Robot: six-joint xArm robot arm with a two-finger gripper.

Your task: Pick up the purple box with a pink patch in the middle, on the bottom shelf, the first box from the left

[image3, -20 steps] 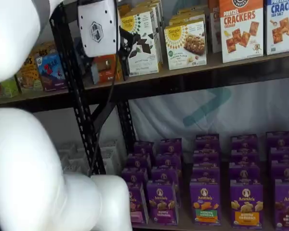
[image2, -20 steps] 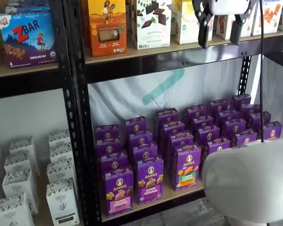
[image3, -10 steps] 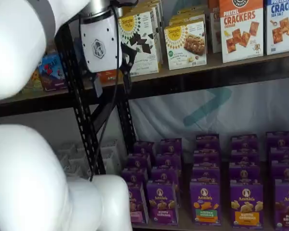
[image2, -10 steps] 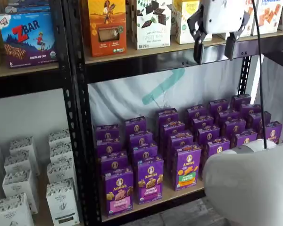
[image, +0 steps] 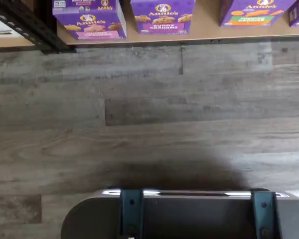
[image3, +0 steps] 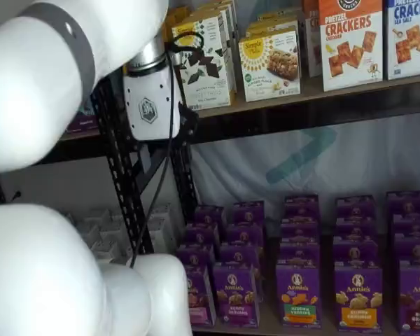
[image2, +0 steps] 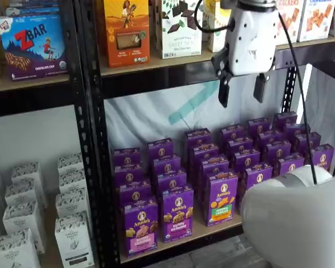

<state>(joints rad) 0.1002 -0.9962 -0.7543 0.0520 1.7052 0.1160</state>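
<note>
The purple box [image2: 140,226] with a pink band stands at the front left of the bottom shelf [image2: 212,228], a tan board. The wrist view shows the box [image: 89,22] at the shelf's [image: 204,27] front edge. In a shelf view my arm half hides the box [image3: 198,297]. My gripper [image2: 242,91] hangs high in front of the upper shelf beam, well above and to the right of the box. It is open and empty, with a plain gap between the two black fingers. Its white body [image3: 150,105] shows beside the rack post.
Next to the purple box stand a carton with a magenta band [image2: 177,212] and one with a green-orange band [image2: 221,198], with several rows behind. White cartons [image2: 22,218] fill the left bay past a black post [image2: 92,139]. My white arm [image2: 301,218] bulks at lower right.
The gripper has come down from the upper shelf's boxes to just below the beam and shifted slightly left. The boxes have not moved.
</note>
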